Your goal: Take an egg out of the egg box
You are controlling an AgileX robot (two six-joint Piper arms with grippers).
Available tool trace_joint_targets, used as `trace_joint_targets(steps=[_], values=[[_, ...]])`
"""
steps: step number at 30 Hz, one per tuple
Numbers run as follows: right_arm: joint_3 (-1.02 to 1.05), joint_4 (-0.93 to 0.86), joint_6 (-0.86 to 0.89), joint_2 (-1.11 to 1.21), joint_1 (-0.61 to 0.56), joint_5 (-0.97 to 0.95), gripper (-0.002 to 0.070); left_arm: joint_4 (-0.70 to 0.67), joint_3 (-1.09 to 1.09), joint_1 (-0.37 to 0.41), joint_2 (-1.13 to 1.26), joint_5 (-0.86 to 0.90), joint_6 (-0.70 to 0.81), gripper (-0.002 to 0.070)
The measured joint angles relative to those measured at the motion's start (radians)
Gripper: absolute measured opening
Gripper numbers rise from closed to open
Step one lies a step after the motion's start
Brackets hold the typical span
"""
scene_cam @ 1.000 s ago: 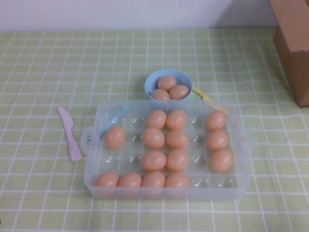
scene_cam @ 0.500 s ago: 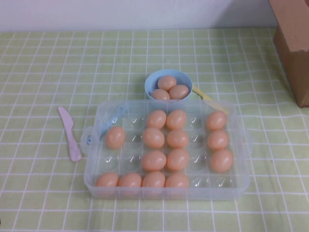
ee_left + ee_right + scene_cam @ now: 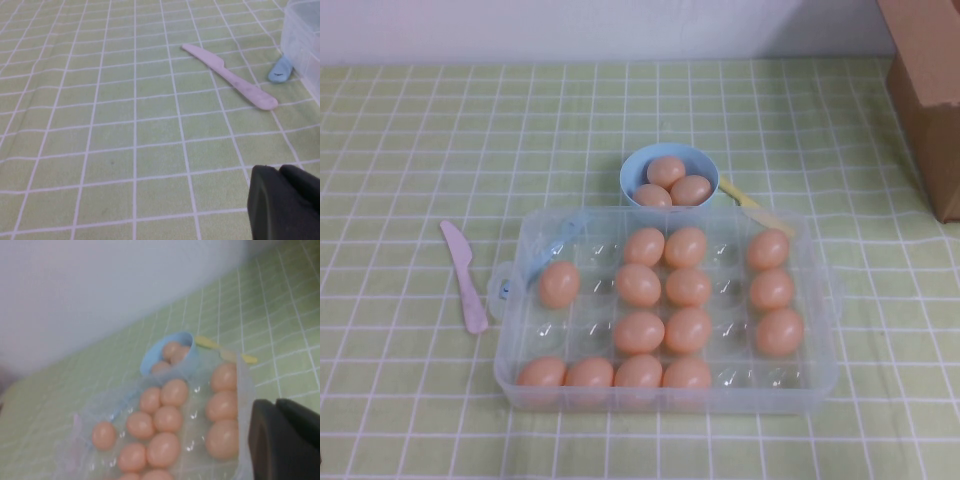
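The clear plastic egg box lies open at the table's middle, with several peach-brown eggs in its cups, such as one egg. A pale blue utensil lies partly under its left side. Neither gripper shows in the high view. My left gripper is shut and empty, low over the cloth left of the box, whose corner shows in the left wrist view. My right gripper is shut and empty, raised well above the height of the box.
A small light-blue bowl with three eggs stands behind the box. A pink plastic knife lies left of the box. A yellow utensil lies behind its right corner. A cardboard box stands at the far right.
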Motion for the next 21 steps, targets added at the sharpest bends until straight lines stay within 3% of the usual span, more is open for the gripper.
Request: trace_joint_targets(steps=[5,11,15,21], values=[[-0.27,-0.157,-0.043,0.284,0.0,0.234,-0.0017,0.0,0.0,0.0,0.0,0.0,0.0,-0.0004],[-0.543,-0.207,-0.224,0.631,0.0,0.531,-0.0017,0.0,0.0,0.0,0.0,0.0,0.0,-0.0004],[-0.631,-0.245,-0.27,0.805,0.011,0.562,-0.0017,0.0,0.0,0.0,0.0,0.0,0.0,-0.0004],[-0.782,-0.364,-0.277,1.076,0.157,0.53,-0.0017,0.0,0.0,0.0,0.0,0.0,0.0,-0.0004]])
